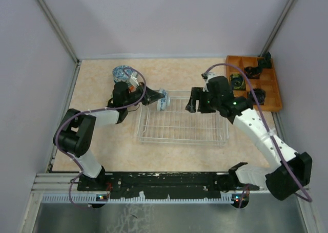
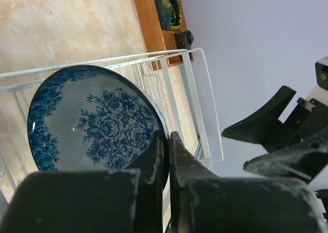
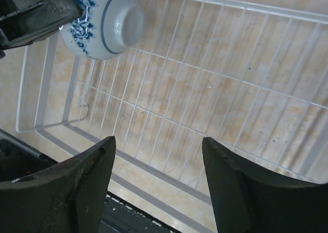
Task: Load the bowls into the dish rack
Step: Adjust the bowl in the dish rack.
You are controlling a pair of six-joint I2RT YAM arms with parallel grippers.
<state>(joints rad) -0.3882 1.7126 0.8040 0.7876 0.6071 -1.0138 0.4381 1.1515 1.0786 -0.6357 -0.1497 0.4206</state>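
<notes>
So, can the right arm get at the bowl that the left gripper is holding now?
Probably yes. The right gripper is open above the dish rack, facing the bowl, with only bare wire between them. The left gripper pinches its rim from the opposite side.

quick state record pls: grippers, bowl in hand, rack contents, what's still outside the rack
left gripper: shut on the blue floral bowl, pinching its rim
held bowl: tilted on edge at the left end of the dish rack
right gripper: open, empty, above the rack
rack contents: no bowl seated yet
outside rack: blue-patterned bowl beyond the left arm; count unclear
orange tray: right of the rack, holds black items
</notes>
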